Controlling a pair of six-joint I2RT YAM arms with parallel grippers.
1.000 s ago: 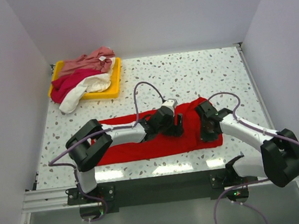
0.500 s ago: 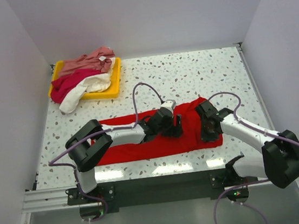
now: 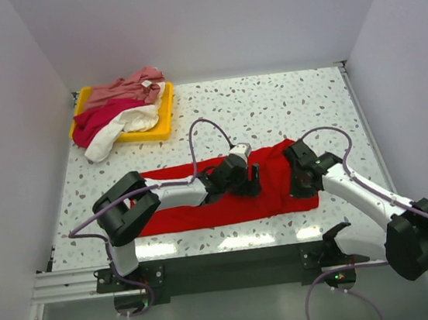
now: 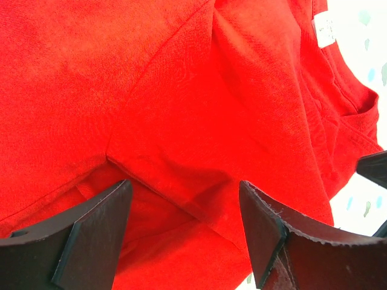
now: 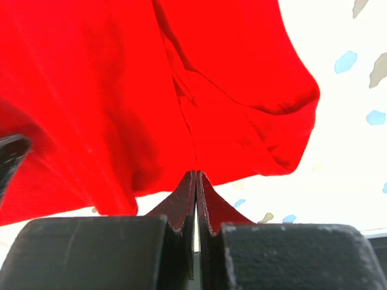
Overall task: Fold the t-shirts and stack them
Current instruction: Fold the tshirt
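on white speckled bench (image 3: 270, 106), near edge: bright red cloth t-shirt (image 3: 197, 215) spread as long flat strip, likely ready for next fold
over mid-shirt crease: left end effector (image 4: 184, 190) wide, holding nothing
at shirt's right hem: right end effector (image 5: 195, 175) closed; pinch on cloth unclear
far left: pink, crimson and cream shirts (image 3: 118, 109) heaped on shallow yellow plastic tray (image 3: 165, 113), unfolded

Heaped t-shirts (image 3: 118, 109) in tray (image 3: 165, 107), behind spread t-shirt (image 3: 204, 210).

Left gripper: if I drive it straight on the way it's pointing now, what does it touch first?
The red t-shirt. The open left gripper points straight at its creased cloth, with nothing else in between. The wrist view doesn't settle how near it already is.
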